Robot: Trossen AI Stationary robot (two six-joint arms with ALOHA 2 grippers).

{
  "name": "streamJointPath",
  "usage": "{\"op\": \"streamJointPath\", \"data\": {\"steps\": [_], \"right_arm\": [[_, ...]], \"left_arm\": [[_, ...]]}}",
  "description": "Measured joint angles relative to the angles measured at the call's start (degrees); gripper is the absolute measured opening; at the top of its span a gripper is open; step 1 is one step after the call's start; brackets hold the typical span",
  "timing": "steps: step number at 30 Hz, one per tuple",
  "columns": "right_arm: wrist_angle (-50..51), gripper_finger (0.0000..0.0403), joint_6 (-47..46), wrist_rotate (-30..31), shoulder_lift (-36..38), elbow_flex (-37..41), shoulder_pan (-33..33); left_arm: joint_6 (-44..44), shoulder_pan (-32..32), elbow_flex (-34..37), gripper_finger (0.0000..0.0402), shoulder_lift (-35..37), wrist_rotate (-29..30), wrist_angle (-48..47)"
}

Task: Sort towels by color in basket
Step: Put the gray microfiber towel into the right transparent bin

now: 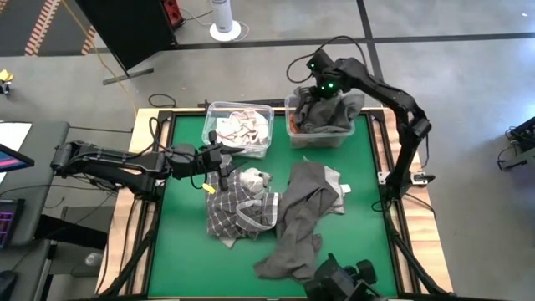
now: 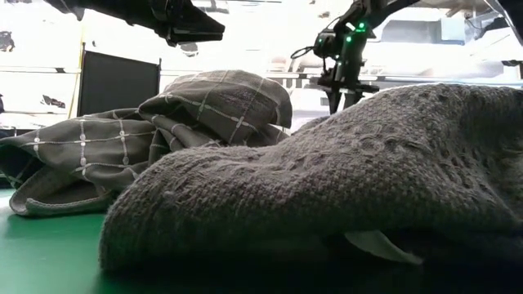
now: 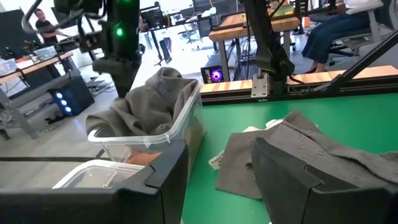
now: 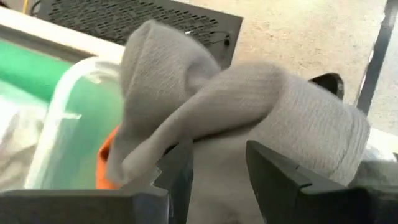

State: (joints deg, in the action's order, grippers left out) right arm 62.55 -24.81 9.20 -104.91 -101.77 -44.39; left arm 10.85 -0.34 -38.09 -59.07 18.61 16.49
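Observation:
Two clear bins stand at the table's far edge. The left bin (image 1: 211,109) holds white and checked cloth. The right bin (image 1: 290,100) holds an orange towel (image 4: 109,165) under a grey towel (image 1: 334,117) that drapes over its rim. My right gripper (image 1: 322,99) points down into this bin, part open over the grey towel. On the table lie a checked towel (image 1: 238,209), a pale towel (image 1: 255,177) and a dark grey towel (image 1: 301,217). My left gripper (image 1: 222,173) hovers open over the checked towel's far end, touching nothing; bare green table shows between its fingers (image 3: 161,180). My right gripper (image 4: 217,180) comes from above, pointing down, and has its two fingers apart over a bunched fold of the grey towel (image 4: 217,155). The towel's bulk rests in the right bin, and one part (image 3: 165,78) humps up beside the fingers.
The dark grey towel (image 2: 368,180) fills the low view, with the checked one (image 2: 212,98) behind it. Bare green table (image 1: 184,251) lies at the near left. A white corner (image 3: 249,130) peeks from under the grey towel. People (image 3: 336,31) sit beyond the table.

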Motion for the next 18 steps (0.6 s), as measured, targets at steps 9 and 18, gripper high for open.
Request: {"op": "streamJointPath", "data": {"steps": [9, 18], "right_arm": [[-8.5, 0.0208, 15.2, 5.5, -3.4, 0.0, 3.4], [-11.2, 0.0207, 14.6, 6.2, -1.2, -3.2, 3.3]], "left_arm": [[0.1, 0.0, 0.0, 0.0169, 0.0, 0.0, -1.6], [0.0, 0.0, 0.0, 0.0169, 0.0, 0.0, -1.5]]}}
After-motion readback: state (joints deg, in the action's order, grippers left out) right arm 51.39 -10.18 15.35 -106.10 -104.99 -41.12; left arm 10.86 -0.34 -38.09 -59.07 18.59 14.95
